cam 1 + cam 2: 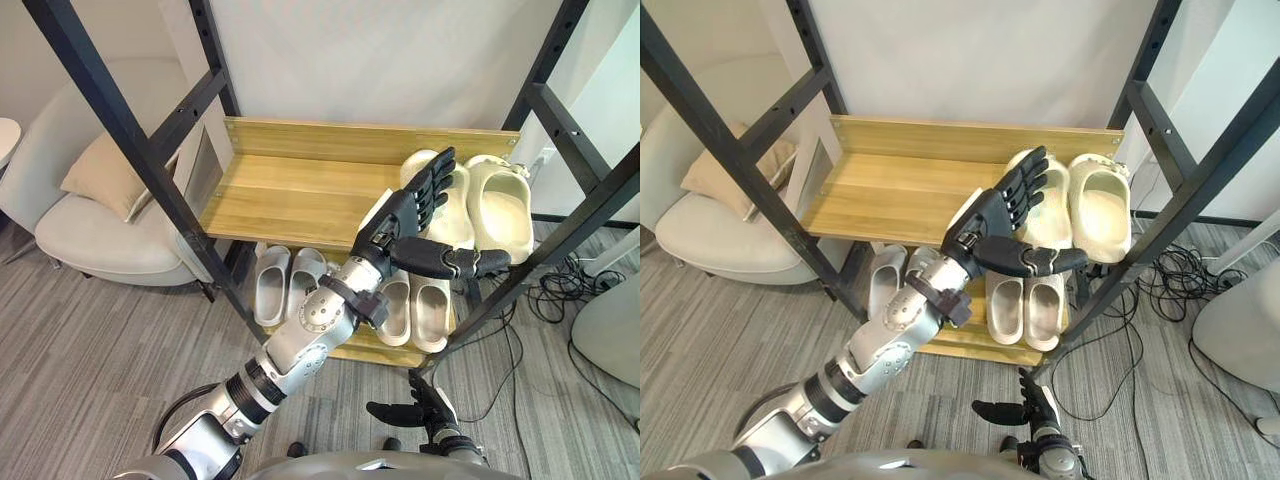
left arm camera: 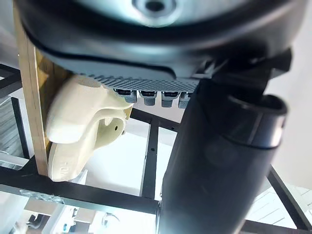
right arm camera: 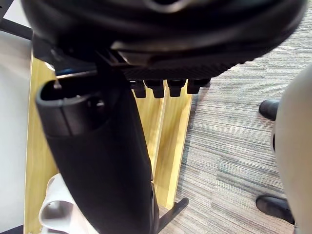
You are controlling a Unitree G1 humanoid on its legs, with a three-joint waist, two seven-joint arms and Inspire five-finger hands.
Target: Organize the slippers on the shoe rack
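A pair of cream slippers stands on the right of the shoe rack's upper wooden shelf [image 1: 290,190]: the outer one [image 1: 500,205] in full view, the inner one [image 1: 458,222] partly covered by my left hand [image 1: 405,215]. That hand is open, its fingers straight over the inner slipper [image 2: 78,122] and its thumb stretched out to the right; whether it touches I cannot tell. On the lower shelf stand a grey pair [image 1: 285,282] and a beige pair [image 1: 415,310]. My right hand [image 1: 410,410] hangs open, low in front of the rack.
Black slanted frame posts [image 1: 150,160] cross in front of the rack on both sides. A pale armchair [image 1: 80,230] with a cushion [image 1: 105,175] stands at the left. Cables [image 1: 560,285] lie on the carpet at the right, near a white rounded object [image 1: 610,330].
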